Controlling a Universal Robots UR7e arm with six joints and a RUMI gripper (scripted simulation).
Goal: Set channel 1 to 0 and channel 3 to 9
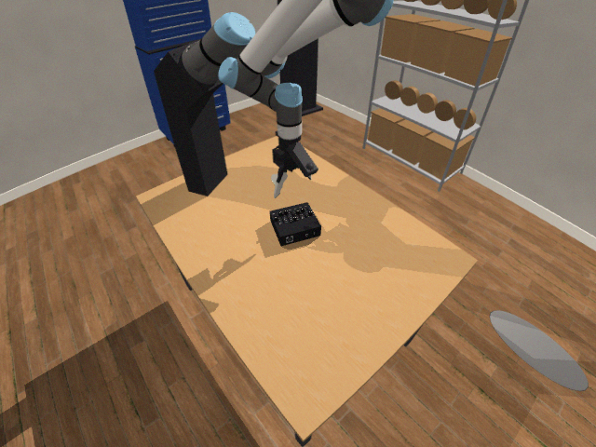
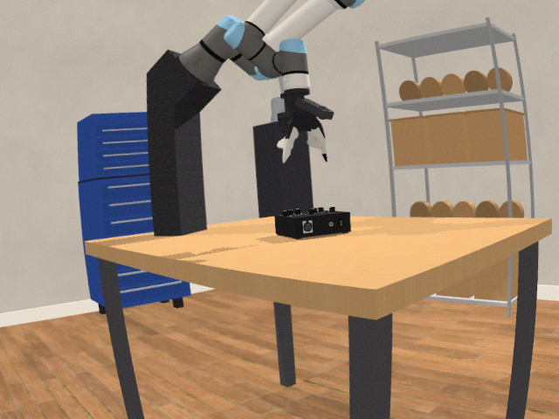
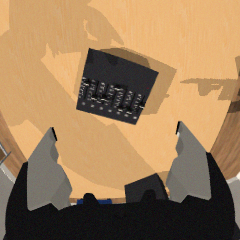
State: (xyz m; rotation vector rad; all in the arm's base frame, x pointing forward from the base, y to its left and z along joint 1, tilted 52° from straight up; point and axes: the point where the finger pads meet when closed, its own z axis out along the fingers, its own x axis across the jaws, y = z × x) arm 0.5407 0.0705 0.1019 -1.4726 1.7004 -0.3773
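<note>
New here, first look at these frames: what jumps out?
The arm's open gripper hangs well above a small black lighting desk, jaws spread wide with nothing between them. The desk sits toward the back of a wooden table, its row of faders facing up; in the wrist view it lies skewed ahead of the jaws. Behind stand a blue drawer cabinet and a metal shelf of boxes and wooden discs.

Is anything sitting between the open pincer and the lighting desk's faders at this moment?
Nothing visible. The pincer hangs open and empty above the lighting desk, with only air between it and the faders. No other object lies near the desk on the table.
</note>
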